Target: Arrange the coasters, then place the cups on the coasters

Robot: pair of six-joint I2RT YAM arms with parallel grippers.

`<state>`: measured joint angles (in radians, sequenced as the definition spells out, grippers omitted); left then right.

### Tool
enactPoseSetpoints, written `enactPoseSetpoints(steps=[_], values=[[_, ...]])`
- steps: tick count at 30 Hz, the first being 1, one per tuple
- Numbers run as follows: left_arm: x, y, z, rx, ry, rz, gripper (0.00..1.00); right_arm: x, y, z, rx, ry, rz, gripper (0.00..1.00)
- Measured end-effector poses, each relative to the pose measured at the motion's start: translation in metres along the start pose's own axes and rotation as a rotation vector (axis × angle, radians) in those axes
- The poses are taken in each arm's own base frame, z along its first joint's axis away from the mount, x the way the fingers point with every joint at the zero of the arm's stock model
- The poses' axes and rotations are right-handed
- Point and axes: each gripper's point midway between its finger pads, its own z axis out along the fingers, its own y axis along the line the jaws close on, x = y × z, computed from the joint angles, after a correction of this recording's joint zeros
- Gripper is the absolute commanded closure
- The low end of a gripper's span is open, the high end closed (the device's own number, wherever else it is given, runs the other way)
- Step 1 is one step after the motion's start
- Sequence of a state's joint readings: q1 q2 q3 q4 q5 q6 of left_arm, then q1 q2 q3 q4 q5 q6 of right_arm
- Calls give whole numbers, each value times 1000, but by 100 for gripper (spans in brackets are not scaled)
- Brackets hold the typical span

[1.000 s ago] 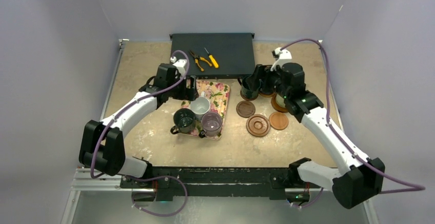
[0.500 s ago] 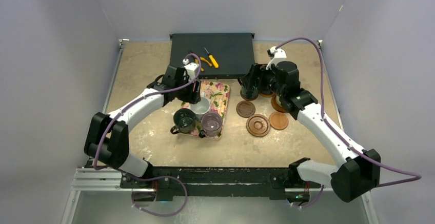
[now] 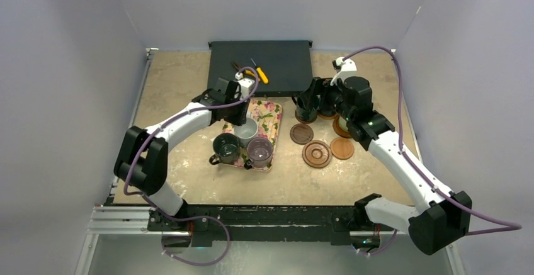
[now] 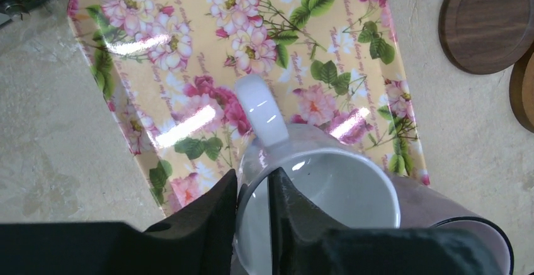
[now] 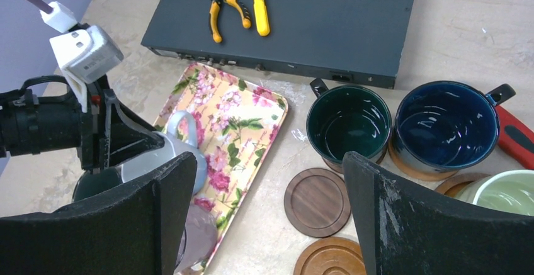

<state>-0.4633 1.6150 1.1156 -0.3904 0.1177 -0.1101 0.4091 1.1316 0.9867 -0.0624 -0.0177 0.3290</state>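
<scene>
From above, middle of frame: left gripper down on the white mug, over the left side of the floral tray. Below it, dark grey-black mug at the tray's lower left corner and purplish mug on its lower edge. Right of the tray, bare on the table: dark brown coaster, ringed reddish-brown coaster, light orange-tan coaster. Right gripper close by the dark teal mug, upper right of centre.

Left wrist view, lower centre: fingers narrowed onto the white mug's rim, one outside the wall and one inside, both against it. Handle pointing up the frame over the tray's flowers. Purplish mug just beside at lower right. Dark brown coaster in the upper right corner, off the tray.

Right wrist view: own fingers spread wide at lower left and lower right, nothing between them. Dark teal mug and navy blue mug side by side right of centre, below the black box carrying pliers and screwdriver. Pale green mug at the lower right edge. White mug at left, upright, in the left gripper.
</scene>
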Motion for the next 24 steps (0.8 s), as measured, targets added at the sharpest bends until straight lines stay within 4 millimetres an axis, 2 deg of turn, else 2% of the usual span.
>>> enactPoseSetpoints(steps=[3,4,11,15,18,24], values=[[0,-2,2,-7,12,15,98,1,0,-3,-1,-3,0,11],[1,-2,2,-9,14,17,100,1,0,-3,-1,-3,-1,11],[-1,5,-1,-66,1,-10,100,5,0,-2,0,12,12,12],[-5,15,-11,-141,-37,-67,100,8,6,3,-9,21,36,14],[-16,19,-23,-179,-95,-128,100,19,16,13,-19,55,50,20],[-46,22,-32,-209,-234,-259,100,51,51,29,-66,139,57,21]])
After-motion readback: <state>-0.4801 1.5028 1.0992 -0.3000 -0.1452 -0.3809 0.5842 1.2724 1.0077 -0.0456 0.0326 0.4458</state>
